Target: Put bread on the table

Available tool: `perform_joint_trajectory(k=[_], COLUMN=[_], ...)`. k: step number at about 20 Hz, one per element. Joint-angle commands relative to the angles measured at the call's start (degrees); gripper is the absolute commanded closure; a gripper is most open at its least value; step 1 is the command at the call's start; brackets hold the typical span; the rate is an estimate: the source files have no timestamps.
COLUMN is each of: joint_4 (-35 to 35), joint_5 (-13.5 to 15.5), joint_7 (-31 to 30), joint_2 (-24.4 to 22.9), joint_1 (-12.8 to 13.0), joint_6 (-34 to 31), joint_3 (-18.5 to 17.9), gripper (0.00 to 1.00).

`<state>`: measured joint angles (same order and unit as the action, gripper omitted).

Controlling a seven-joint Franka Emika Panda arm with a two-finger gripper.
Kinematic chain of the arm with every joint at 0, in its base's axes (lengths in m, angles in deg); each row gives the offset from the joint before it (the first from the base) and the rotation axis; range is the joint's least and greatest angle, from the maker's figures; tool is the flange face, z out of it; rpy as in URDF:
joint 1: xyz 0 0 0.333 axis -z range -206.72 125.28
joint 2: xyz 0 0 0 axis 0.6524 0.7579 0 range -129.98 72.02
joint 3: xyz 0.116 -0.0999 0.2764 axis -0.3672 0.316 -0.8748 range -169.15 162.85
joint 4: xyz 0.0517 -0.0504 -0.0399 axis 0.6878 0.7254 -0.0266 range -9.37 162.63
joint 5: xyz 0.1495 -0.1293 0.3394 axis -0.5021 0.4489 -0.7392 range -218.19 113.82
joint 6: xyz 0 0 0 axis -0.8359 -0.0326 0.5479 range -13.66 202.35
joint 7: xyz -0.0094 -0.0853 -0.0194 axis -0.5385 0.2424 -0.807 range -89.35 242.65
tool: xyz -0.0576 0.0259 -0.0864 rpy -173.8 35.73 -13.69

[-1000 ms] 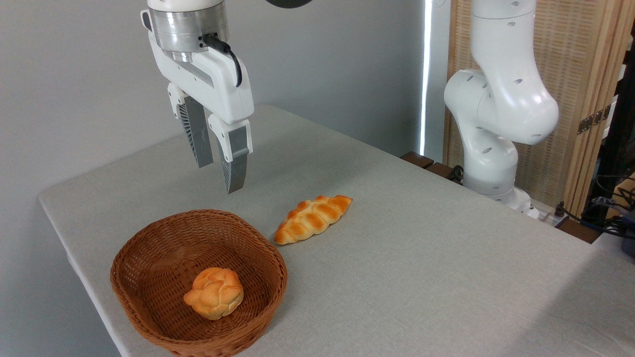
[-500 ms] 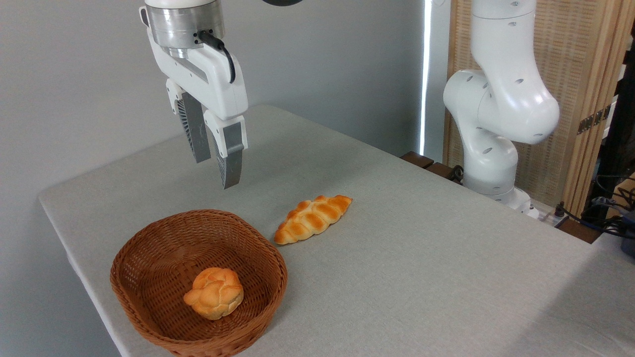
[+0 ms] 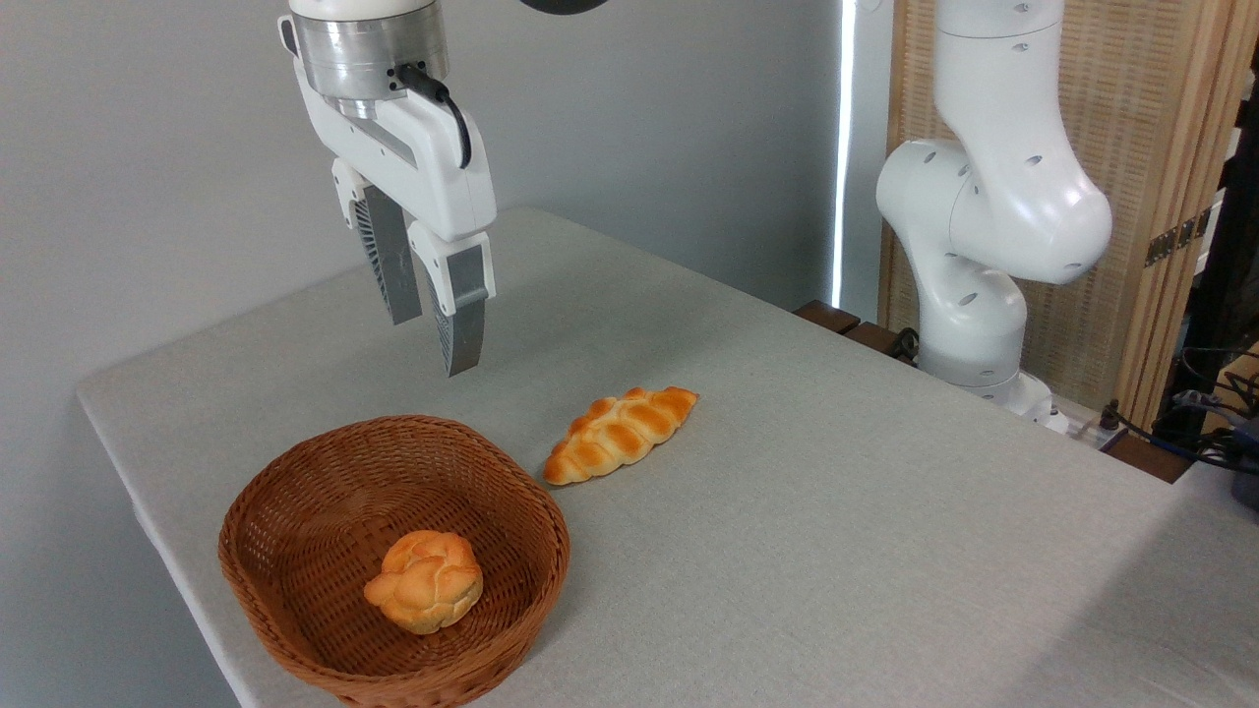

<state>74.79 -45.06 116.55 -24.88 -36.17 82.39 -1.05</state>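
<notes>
The bread [image 3: 620, 434], a long braided golden-orange loaf, lies flat on the grey-beige table [image 3: 836, 511], just right of the basket. My gripper [image 3: 433, 346] hangs well above the table, up and to the left of the loaf and over the basket's far rim. Its two grey fingers [image 3: 460, 324] point down with a wide gap between them and hold nothing.
A brown wicker basket [image 3: 295, 511] stands at the front left with a small round knotted bun [image 3: 425, 580] inside. The arm's white base [image 3: 984, 256] rises at the table's back right, with cables [image 3: 1200, 423] beyond it. The table's left edge is close to the basket.
The gripper has barely moved; its fingers stay apart. The bread, bun and basket have not moved.
</notes>
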Motion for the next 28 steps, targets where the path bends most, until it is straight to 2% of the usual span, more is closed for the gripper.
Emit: perform_joint_trajectory(k=[1,5,11,14,15,18,28], joint_4=[1.5,9.6,9.5,9.2,9.1,9.0,9.0], joint_5=[-0.7,-0.1,-1.1,-5.9,-6.2,-6.2,-6.2], joint_7=[-0.2,0.1,-0.3,-0.5,-0.9,-2.5,-2.1], joint_2=[-1.2,-6.9,-7.0,-7.0,-7.0,-6.9,-6.7], joint_1=[-0.8,-1.2,-1.2,-1.2,-1.2,-1.1,-1.2], joint_6=[0.0,7.2,4.5,1.7,1.7,1.6,1.0], joint_3=[0.7,0.5,0.0,0.0,0.0,0.1,0.0], gripper=[0.00,0.00,0.00,0.00,0.00,0.00,0.00])
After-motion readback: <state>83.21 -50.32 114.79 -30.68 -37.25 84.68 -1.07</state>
